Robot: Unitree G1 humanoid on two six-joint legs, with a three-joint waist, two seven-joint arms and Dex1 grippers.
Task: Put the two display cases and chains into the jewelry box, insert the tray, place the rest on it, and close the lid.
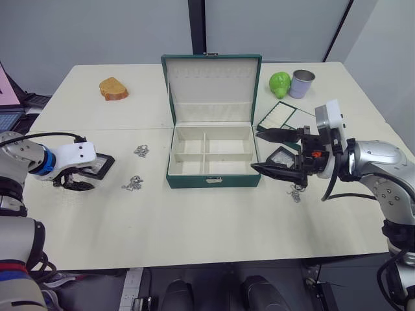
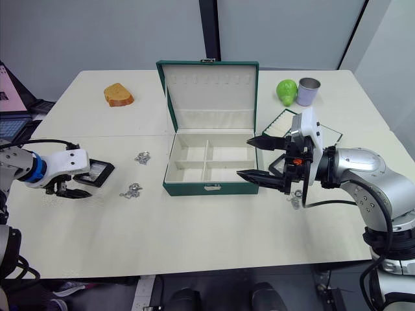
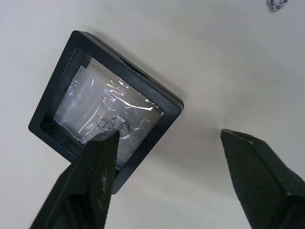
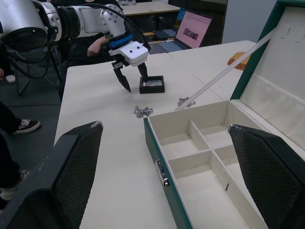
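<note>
The jewelry box stands open mid-table, its compartments bare and its lid upright. One display case lies at the left; my left gripper is open over its near corner, one finger above the frame and the other over bare table. Two chains lie between that case and the box. My right gripper hangs open at the box's right end. Behind it lies the second display case, with the tray farther back. The rest is a small silvery heap beneath my right wrist.
A bread slice lies at the back left. A green fruit and a metal cup stand at the back right. A laptop and a seated person are beyond the table's left end.
</note>
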